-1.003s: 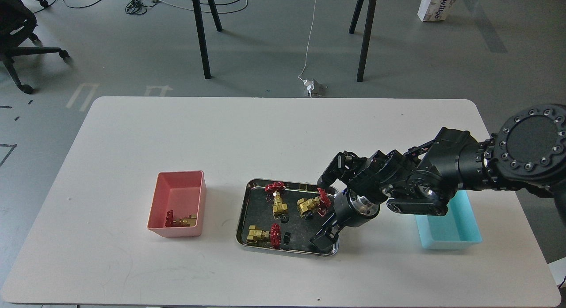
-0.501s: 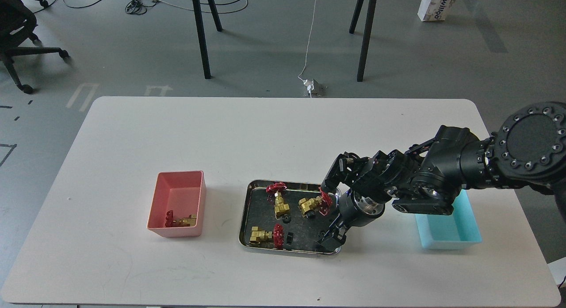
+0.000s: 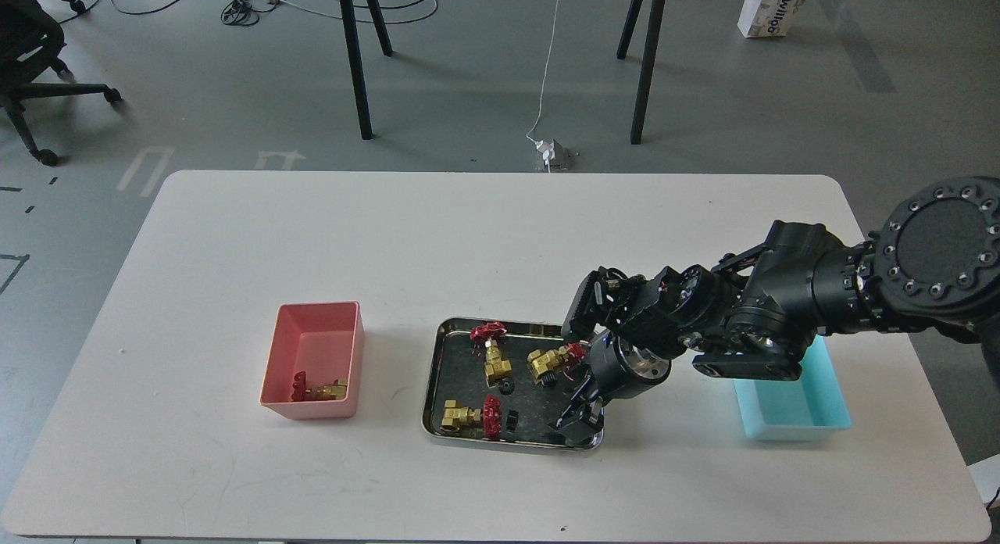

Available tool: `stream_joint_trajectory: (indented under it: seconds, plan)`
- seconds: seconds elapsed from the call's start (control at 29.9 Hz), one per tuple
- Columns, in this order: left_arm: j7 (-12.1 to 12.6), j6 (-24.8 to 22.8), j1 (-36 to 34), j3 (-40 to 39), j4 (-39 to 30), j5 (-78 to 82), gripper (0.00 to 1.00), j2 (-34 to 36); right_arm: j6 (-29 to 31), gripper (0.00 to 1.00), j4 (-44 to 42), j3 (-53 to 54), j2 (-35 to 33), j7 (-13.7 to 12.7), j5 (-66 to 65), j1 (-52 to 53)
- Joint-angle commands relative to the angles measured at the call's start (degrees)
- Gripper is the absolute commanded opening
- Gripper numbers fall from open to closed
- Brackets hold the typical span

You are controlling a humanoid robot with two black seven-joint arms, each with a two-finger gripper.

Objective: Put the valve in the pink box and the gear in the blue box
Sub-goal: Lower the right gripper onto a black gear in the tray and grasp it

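Observation:
A steel tray (image 3: 434, 388) in the middle of the table holds three valves: one at the back (image 3: 492, 355), one at the right (image 3: 549, 360), one at the front left (image 3: 467, 415). Small black gears lie among them, one at the centre (image 3: 505, 386) and one at the front (image 3: 512, 420). Another valve (image 3: 322, 389) lies in the pink box (image 3: 316, 341) at the left. The blue box (image 3: 805, 411) at the right is partly hidden by my right arm. My right gripper (image 3: 576, 419) points down into the tray's front right corner; its fingers are dark and I cannot tell them apart.
The white table's front edge (image 3: 500, 528) is close below the tray. Black table legs (image 3: 355, 59) and cables lie on the floor beyond the table. An office chair (image 3: 31, 51) stands at the far left.
My right gripper still points down into the tray's front right corner. The tray has shifted slightly to the right. The valves and boxes are otherwise as before.

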Motion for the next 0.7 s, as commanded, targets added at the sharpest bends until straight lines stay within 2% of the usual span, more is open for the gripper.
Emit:
stream_joint_trajectory:
  seconds: [0.0, 0.3, 0.67]
  plan:
    - [0.01, 0.00, -0.02, 0.01, 0.00, 0.00, 0.99, 0.01, -0.79, 0.81, 0.26, 0.09, 0.00, 0.95, 0.19, -0.35]
    - [0.44, 0.00, -0.11, 0.01, 0.00, 0.00, 0.99, 0.01, -0.44, 0.80, 1.31, 0.01, 0.00, 2.01, 0.10, -0.79]
    - [0.71, 0.00, -0.99, 0.01, 0.00, 0.00, 0.99, 0.01, -0.44, 0.79, 0.43, -0.08, 0.00, 0.78, 0.28, -1.14]
